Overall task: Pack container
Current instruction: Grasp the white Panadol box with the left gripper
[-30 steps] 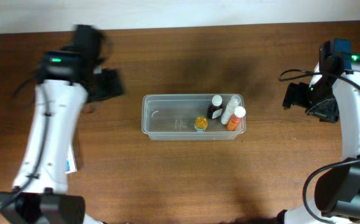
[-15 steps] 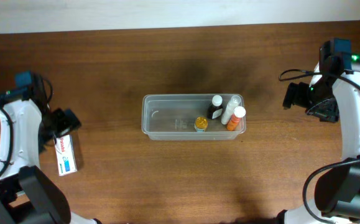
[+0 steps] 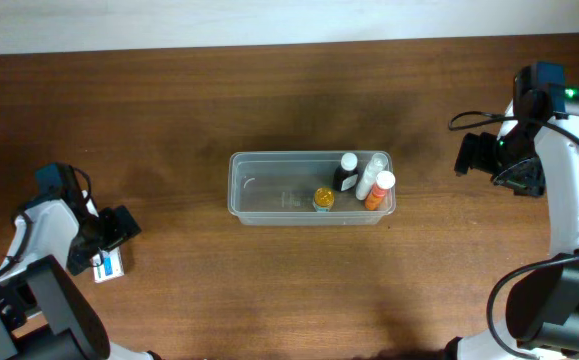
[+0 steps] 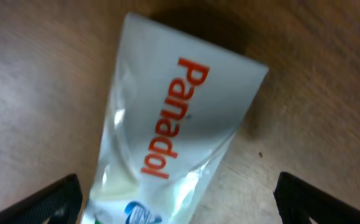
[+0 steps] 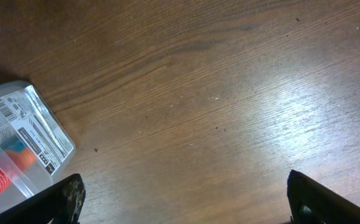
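Observation:
The clear plastic container (image 3: pixel 267 198) sits mid-table. In its right end stand a dark bottle (image 3: pixel 346 171), a white bottle (image 3: pixel 371 176), an orange bottle (image 3: pixel 377 190) and a small yellow-lidded jar (image 3: pixel 323 198). My left gripper (image 3: pixel 112 238) is at the table's left edge, low over a white Panadol box (image 3: pixel 111 266). In the left wrist view the jaws (image 4: pixel 180 202) are open with the box (image 4: pixel 173 118) lying between them. My right gripper (image 3: pixel 467 155) is open and empty to the right of the container; its wrist view shows the jaws (image 5: pixel 186 196) and the container's corner (image 5: pixel 24 134).
The brown wooden table runs to a pale wall strip at the back. The left half of the container holds nothing. Bare wood lies between the container and each arm.
My left arm has swung from the back left down to the left edge and lowered over the Panadol box. The right arm and the container have not moved.

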### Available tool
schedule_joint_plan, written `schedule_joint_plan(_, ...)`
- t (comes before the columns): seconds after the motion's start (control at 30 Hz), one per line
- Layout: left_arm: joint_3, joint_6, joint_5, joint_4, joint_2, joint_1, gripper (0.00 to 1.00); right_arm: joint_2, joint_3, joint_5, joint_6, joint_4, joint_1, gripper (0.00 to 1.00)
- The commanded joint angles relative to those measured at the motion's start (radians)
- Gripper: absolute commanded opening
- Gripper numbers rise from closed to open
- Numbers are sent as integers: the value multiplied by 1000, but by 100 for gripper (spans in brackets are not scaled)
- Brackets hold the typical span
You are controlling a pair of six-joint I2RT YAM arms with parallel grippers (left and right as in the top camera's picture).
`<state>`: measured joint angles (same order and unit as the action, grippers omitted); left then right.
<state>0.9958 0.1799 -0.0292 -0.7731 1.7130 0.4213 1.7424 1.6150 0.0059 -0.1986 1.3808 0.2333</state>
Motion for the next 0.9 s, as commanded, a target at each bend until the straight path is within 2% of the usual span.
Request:
schedule_joint_plan(0.0, -15, -40, 14, 37, -6, 5, 99, 2, -7, 5, 7, 0, 3, 96)
schedule_joint_plan(0.1, -15, -40, 15, 50, -6, 5, 98, 2, -7, 5, 7, 4, 3, 96)
schedule_joint_plan(0.17, -16, -39, 16, 50, -6, 5, 89, 2, -7, 5, 7, 3, 3, 96)
schedule_joint_plan(0.2, -17, -39, 16, 50, -6, 5, 81, 2, -7, 5, 7, 3, 3, 96)
schedule_joint_plan(0.53, -60, -39, 16, 38, -6, 5, 55, 2, -7, 5, 7, 4, 3, 96)
schedule_joint_plan(0.87, -13, -39, 19, 20, -29, 2, 44, 2, -7, 5, 7, 8, 3, 96)
